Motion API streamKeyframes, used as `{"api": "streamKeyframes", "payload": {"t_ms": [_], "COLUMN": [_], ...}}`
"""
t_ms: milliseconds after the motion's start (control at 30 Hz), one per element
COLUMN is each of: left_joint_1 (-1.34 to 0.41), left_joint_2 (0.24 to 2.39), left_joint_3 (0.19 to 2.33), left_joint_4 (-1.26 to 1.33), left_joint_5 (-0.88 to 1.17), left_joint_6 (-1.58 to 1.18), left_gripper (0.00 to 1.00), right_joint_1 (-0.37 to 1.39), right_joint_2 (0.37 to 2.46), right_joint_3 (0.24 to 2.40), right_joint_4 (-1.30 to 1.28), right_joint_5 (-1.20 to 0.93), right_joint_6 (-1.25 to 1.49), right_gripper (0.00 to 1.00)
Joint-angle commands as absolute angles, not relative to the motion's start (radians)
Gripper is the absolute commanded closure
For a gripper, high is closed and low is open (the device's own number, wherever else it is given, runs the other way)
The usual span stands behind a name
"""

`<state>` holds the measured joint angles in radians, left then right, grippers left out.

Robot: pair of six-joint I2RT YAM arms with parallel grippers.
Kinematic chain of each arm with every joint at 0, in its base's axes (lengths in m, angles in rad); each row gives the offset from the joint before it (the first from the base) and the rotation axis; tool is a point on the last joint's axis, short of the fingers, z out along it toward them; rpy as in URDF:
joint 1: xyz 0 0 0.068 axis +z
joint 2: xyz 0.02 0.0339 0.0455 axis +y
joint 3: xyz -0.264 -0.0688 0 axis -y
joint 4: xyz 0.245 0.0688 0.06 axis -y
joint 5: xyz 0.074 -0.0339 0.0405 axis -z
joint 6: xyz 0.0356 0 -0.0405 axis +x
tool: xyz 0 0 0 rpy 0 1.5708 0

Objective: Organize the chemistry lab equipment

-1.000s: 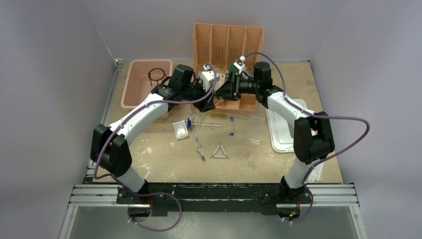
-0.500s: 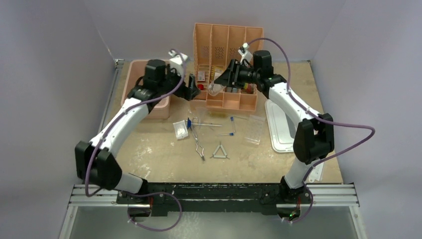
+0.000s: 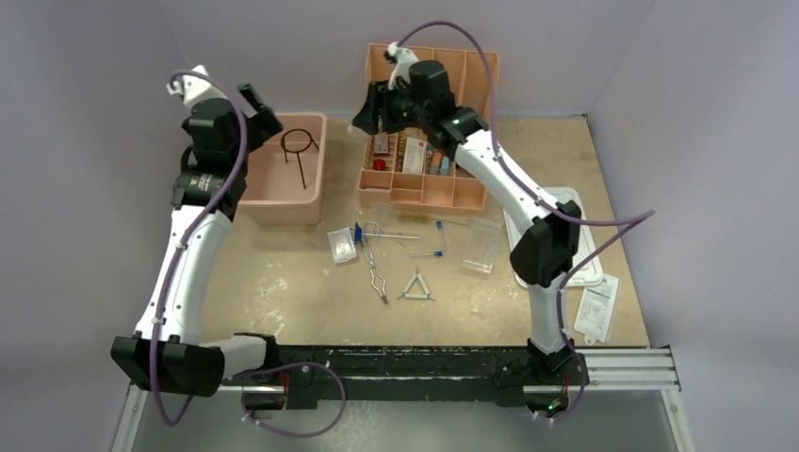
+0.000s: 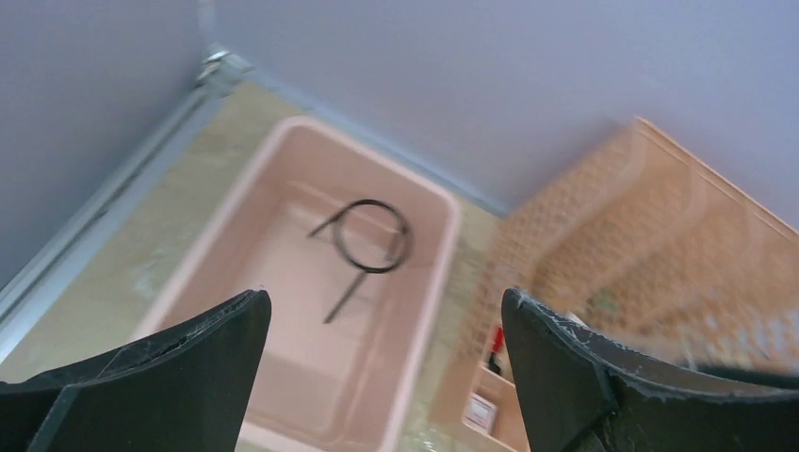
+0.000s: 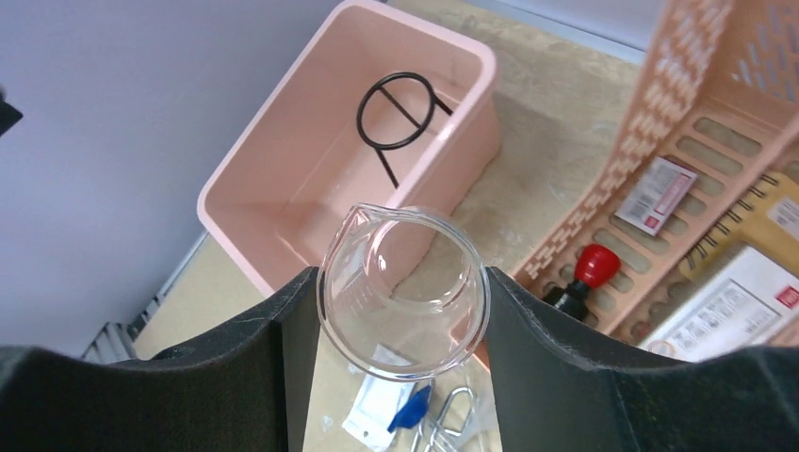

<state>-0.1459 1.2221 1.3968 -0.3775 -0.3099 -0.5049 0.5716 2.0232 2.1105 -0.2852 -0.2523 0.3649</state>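
My right gripper (image 5: 403,282) is shut on a clear glass beaker (image 5: 403,292), held sideways and high in the air; in the top view this gripper (image 3: 369,109) is above the left end of the orange organizer (image 3: 429,193). My left gripper (image 4: 384,311) is open and empty, raised high left of the pink bin (image 3: 252,179), as the top view (image 3: 256,105) shows. The black wire ring tripod (image 3: 299,146) lies in the bin. On the table lie the metal tongs (image 3: 377,268), the white triangle (image 3: 415,287), a clear packet (image 3: 342,245), two blue-capped tubes (image 3: 429,253) and the clear tube rack (image 3: 481,247).
The organizer holds colourful small items, among them a red-capped one (image 5: 594,266). A white lid (image 3: 537,259) lies at the right, partly under the right arm. A paper sheet (image 3: 596,309) lies at the table's right front. Walls stand close at back and sides.
My left arm has swung up and left, from beside the organizer to the bin's left side. My right gripper has carried the beaker up and left to the organizer's left end.
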Motion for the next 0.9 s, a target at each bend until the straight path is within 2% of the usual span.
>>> {"api": "streamKeyframes", "payload": {"t_ms": [0,100,300,633,767,800,867], "left_joint_1": [0.043,0.188,0.313,0.346,0.345,0.344,0.345], "left_joint_2": [1.267,1.301,1.4,1.555,1.559,1.561,1.571], "left_joint_3": [1.426,1.361,1.29,1.278,1.277,1.275,1.268], "left_joint_4": [-0.548,-0.538,-0.458,-0.413,-0.442,-0.448,-0.459], "left_joint_5": [-0.325,-0.188,-0.095,-0.015,0.032,0.039,0.057], "left_joint_6": [-0.668,-0.718,-0.76,-0.733,-0.724,-0.725,-0.729], "left_gripper": [0.09,0.13,0.18,0.26,0.36,0.42,0.48], "right_joint_1": [0.662,0.72,0.799,0.86,0.862,0.862,0.861], "right_joint_2": [2.066,2.095,2.174,2.298,2.326,2.326,2.328], "right_joint_3": [2.235,2.248,2.322,2.372,2.398,2.388,2.368], "right_joint_4": [-0.303,-0.251,-0.184,-0.142,-0.173,-0.172,-0.169], "right_joint_5": [-0.118,-0.086,-0.076,-0.099,-0.08,-0.079,-0.087], "right_joint_6": [0.267,0.239,0.21,0.18,0.13,0.119,0.109], "right_gripper": [0.46,0.46,0.46,0.45,0.45,0.45,0.44]}}
